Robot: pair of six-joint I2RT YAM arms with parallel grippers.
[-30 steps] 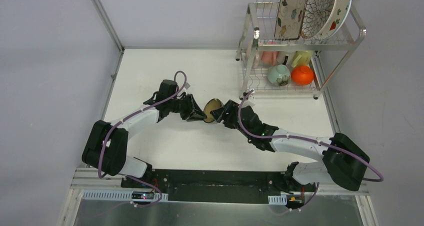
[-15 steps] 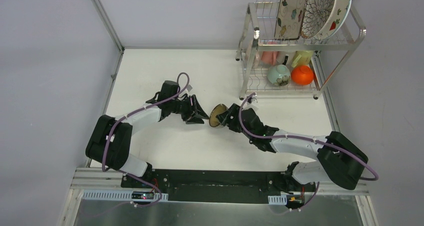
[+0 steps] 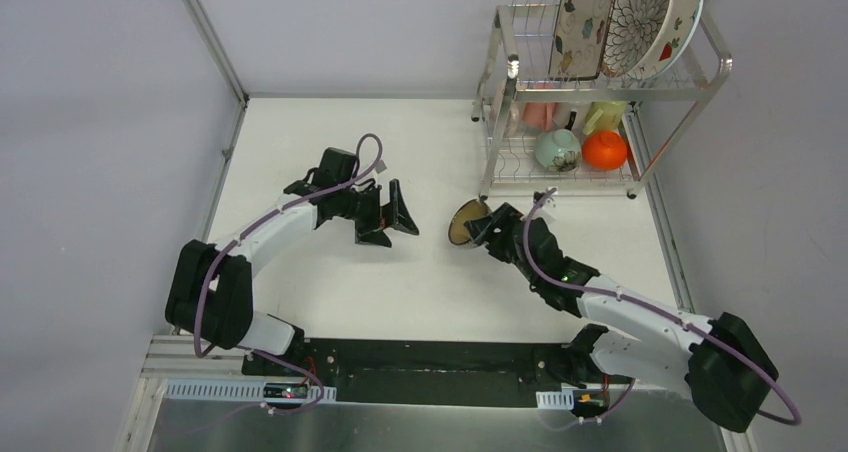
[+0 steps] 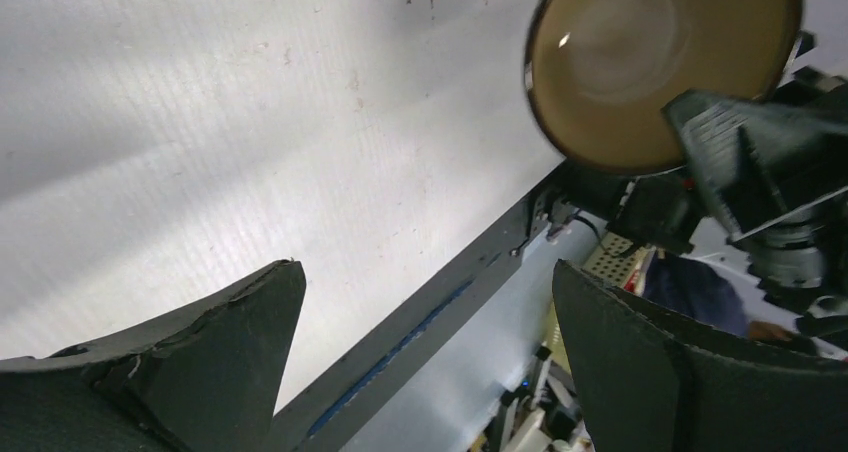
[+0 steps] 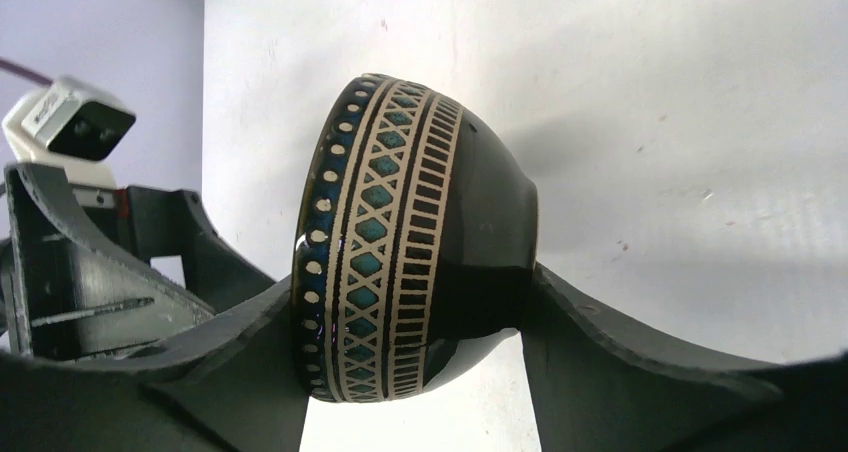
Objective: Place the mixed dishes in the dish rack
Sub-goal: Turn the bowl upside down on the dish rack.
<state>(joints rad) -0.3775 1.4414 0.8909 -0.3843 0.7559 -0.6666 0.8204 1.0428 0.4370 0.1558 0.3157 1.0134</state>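
The dark brown bowl (image 3: pixel 463 223), tan inside with a patterned band outside (image 5: pixel 400 242), is held on its side above the table, my right gripper (image 3: pixel 478 228) shut on it rim to foot (image 5: pixel 412 302). My left gripper (image 3: pixel 400 234) stands open and empty a little to the bowl's left; from its wrist view (image 4: pixel 425 272) the bowl's mouth (image 4: pixel 650 62) faces it. The dish rack (image 3: pixel 500 92) stands at the far right. Three patterned plates (image 3: pixel 583 22) lean in its upper shelf. A pale green bowl (image 3: pixel 556 150), a red-orange bowl (image 3: pixel 605 150) and cups (image 3: pixel 603 117) sit on its lower shelf.
White table (image 3: pixel 330 132) with a raised frame rail along its left edge (image 3: pixel 222 162). The rack's front legs (image 3: pixel 490 187) stand just beyond the held bowl. The left gripper's fingers (image 5: pixel 90 262) show at the left of the right wrist view.
The left gripper opened and let go of the bowl, then stayed about where it was. The right gripper kept the bowl and carried it right, toward the rack.
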